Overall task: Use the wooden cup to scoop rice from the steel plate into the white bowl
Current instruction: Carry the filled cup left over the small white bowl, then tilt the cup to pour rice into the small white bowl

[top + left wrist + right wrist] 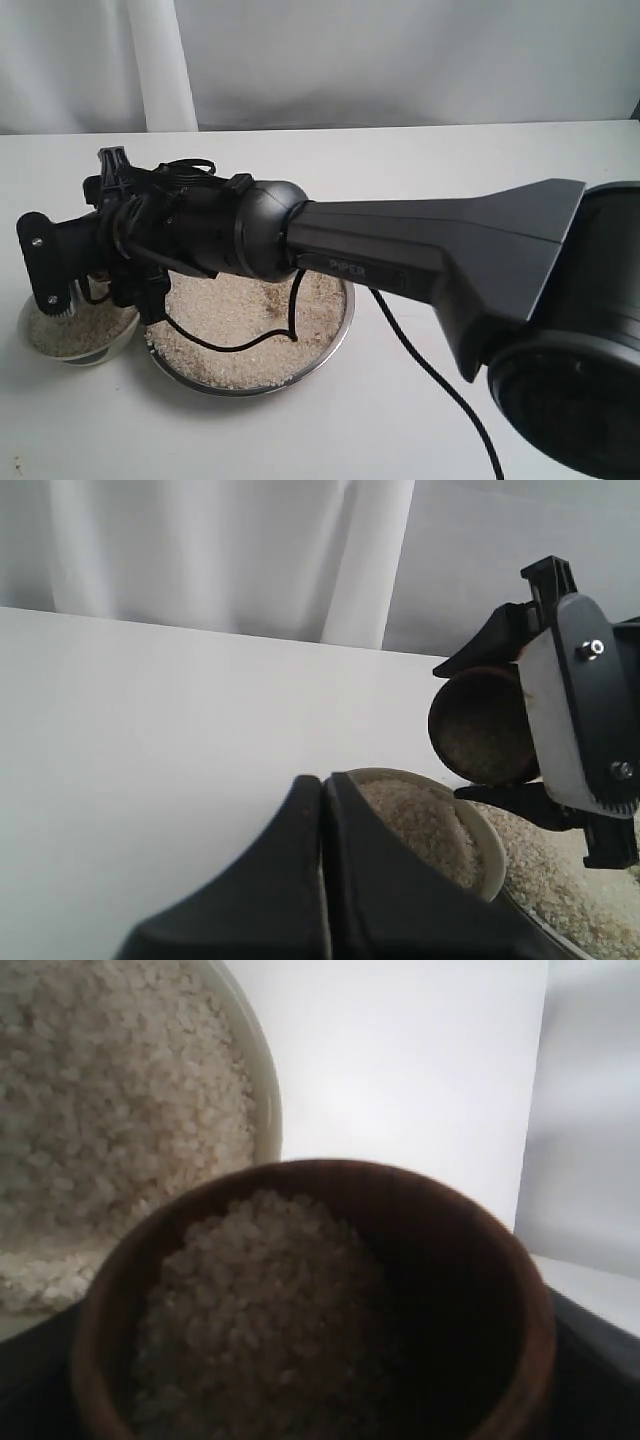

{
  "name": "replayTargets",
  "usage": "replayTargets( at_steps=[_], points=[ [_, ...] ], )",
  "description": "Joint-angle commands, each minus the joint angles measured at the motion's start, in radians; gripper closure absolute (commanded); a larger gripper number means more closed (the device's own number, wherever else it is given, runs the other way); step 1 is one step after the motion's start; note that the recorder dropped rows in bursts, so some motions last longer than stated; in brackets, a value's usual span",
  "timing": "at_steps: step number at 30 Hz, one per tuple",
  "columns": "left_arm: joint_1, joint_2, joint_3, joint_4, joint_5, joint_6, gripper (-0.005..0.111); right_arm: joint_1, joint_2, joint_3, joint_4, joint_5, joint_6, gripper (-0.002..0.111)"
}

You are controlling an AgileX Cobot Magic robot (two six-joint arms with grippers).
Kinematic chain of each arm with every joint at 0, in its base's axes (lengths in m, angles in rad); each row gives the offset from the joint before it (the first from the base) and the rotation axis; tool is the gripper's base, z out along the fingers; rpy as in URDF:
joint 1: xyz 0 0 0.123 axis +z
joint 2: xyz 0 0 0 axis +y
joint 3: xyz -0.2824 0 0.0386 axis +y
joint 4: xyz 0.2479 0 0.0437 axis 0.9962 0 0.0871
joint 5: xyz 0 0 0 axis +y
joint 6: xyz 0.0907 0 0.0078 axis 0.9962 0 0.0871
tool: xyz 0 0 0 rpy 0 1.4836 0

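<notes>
My right gripper [95,285] reaches across to the left and is shut on the wooden cup [485,730]. The cup hangs tilted just above the white bowl [100,352], with rice [260,1300] still inside it. The bowl [490,855] holds a heap of rice [420,815]. Right beside it stands the steel plate [345,325], covered in rice [250,330]. In the exterior view the cup is hidden behind the gripper. My left gripper [322,785] is shut on nothing and hangs high above the table, close to the bowl's side away from the plate. It does not show in the exterior view.
The right arm's thick black body [450,260] spans the scene above the plate. A black cable [420,360] droops over the rice and trails toward the front. A white curtain [160,60] closes off the back of the white table [420,170].
</notes>
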Motion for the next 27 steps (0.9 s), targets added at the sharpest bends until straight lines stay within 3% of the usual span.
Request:
replayTargets(
  at_steps=[1,14,27],
  points=[
    [-0.002,0.0,0.002,-0.001,-0.006,-0.004,0.107,0.021,0.005,-0.008,-0.103,0.015,0.04,0.108],
    [-0.002,0.0,0.002,-0.001,-0.006,-0.004,0.107,0.089,0.044,-0.008,-0.485,0.093,0.261,0.108],
    [-0.002,0.0,0.002,-0.001,-0.006,-0.004,0.107,0.1,0.044,-0.008,-0.658,0.157,0.294,0.108]
  ],
)
